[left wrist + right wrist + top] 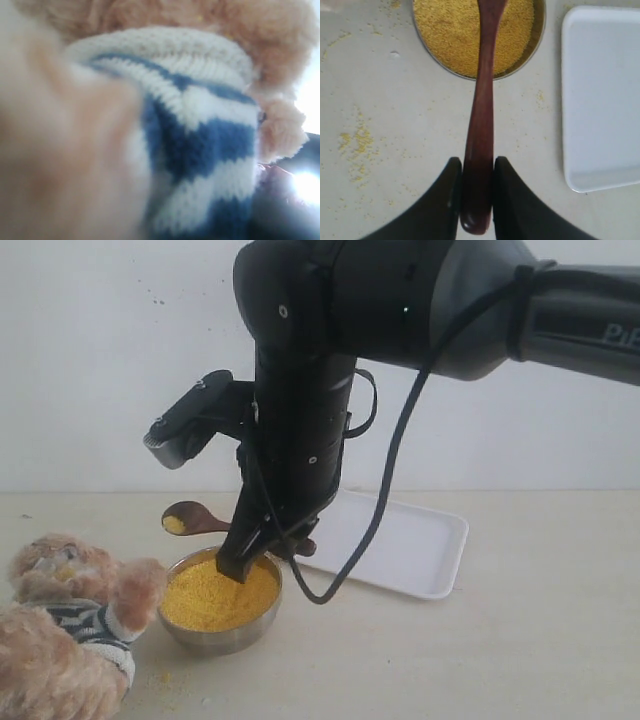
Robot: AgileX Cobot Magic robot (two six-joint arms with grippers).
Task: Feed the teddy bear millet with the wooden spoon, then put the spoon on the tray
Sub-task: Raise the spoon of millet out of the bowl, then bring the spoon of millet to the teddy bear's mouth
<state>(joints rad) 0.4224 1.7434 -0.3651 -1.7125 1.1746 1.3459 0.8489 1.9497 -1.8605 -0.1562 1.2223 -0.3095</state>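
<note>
Right end effector [477, 172] clenches the spoon [482, 100] at its handle tip for reach toward the bear [70, 625]; left end effector unseen, perhaps steadying it.

One teddy bear [70, 630], one wooden spoon [188, 518], one metal bowl [218, 641] of millet [212, 600], one tray [420, 540].

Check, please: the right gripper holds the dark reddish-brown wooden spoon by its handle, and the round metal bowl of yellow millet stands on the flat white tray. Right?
Not on it: the right wrist view shows the metal bowl on the table beside the white tray. The right gripper does hold the wooden spoon by its handle.
</note>
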